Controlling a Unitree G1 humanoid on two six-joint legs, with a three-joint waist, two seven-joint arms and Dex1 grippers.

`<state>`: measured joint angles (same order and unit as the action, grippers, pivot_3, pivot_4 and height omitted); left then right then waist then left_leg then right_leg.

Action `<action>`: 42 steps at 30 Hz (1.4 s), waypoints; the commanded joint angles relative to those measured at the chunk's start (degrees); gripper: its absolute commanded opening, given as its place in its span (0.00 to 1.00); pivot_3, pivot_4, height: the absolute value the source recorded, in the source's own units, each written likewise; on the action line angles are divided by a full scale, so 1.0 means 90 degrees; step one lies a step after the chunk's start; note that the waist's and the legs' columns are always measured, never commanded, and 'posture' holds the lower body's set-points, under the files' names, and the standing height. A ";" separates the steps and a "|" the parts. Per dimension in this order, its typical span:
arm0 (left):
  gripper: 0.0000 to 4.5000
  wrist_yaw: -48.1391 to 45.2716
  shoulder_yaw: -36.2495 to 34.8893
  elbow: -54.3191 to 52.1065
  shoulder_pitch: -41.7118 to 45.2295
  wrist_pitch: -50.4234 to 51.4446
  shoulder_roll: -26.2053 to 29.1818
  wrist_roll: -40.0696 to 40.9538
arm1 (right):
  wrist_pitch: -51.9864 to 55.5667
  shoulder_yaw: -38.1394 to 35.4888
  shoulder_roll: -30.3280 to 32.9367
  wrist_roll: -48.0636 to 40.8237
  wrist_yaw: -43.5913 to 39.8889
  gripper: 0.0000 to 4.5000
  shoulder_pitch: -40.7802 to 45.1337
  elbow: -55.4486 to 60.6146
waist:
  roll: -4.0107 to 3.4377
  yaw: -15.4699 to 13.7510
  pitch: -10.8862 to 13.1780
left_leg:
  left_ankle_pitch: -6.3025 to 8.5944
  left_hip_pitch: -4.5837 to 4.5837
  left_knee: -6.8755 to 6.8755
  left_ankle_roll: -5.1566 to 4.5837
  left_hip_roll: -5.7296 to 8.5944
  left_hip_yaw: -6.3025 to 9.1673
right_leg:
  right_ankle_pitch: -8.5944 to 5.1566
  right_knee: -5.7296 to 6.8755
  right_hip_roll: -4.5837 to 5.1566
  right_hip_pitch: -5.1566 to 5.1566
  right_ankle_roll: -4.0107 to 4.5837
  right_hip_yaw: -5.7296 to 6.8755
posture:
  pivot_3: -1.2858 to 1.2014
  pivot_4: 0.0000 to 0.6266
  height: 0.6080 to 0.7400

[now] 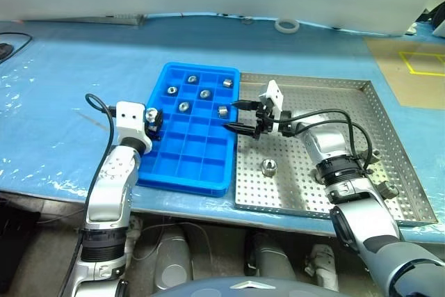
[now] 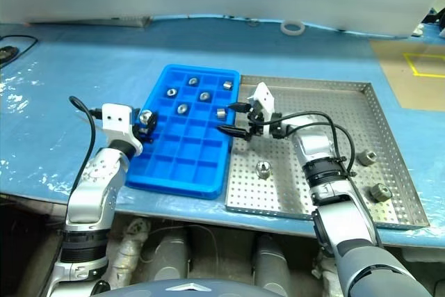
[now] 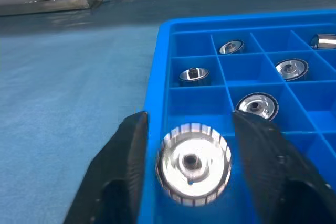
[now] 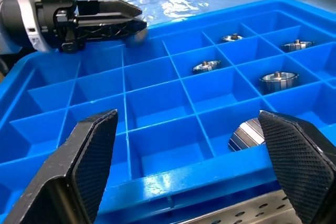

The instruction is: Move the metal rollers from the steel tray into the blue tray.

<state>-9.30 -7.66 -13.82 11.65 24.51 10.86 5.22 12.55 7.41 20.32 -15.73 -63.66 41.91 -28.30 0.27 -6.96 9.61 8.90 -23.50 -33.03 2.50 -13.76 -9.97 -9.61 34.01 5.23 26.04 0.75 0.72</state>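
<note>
The blue tray (image 1: 188,165) lies left of the steel tray (image 1: 327,95), and several metal rollers (image 1: 205,93) sit in its far compartments. My left gripper (image 1: 153,117) is at the blue tray's left rim, fingers (image 3: 131,150) slightly apart on either side of a roller (image 3: 193,162) with thin gaps showing. My right gripper (image 1: 231,115) points left over the blue tray's right edge, open wide and empty, with a roller (image 4: 247,135) in the compartment just below it. At least four rollers (image 2: 263,168) (image 2: 366,157) (image 2: 379,190) lie in the steel tray.
A white tape ring (image 1: 286,26) rests at the table's far edge. Blue film (image 1: 69,102) covers the table. A black cable (image 1: 14,39) lies at the far left. Brown board with yellow tape (image 1: 421,64) is at the far right.
</note>
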 commanded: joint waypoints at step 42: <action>0.78 -0.7518 0.3940 0.6748 0.4470 -0.3611 -0.0075 -0.1047 | 0.2774 -0.2271 0.2240 -0.1271 0.1978 1.00 -0.4498 0.5883 | -0.0022 0.1239 -0.0016 | 0.0025 0.0066 -0.0001 -0.0043 0.0044 -0.0040 | -0.0027 -0.0052 -0.0009 -0.0057 -0.0055 -0.0081 | 0.28 0.24 1.00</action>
<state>-77.01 26.34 44.76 52.89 -6.52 9.61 -1.95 37.65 -11.05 40.36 -25.78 -46.26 1.53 22.16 0.07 4.20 9.47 9.13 -22.80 -33.04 2.11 -13.37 -10.34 -9.88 33.50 5.15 25.41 0.22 0.00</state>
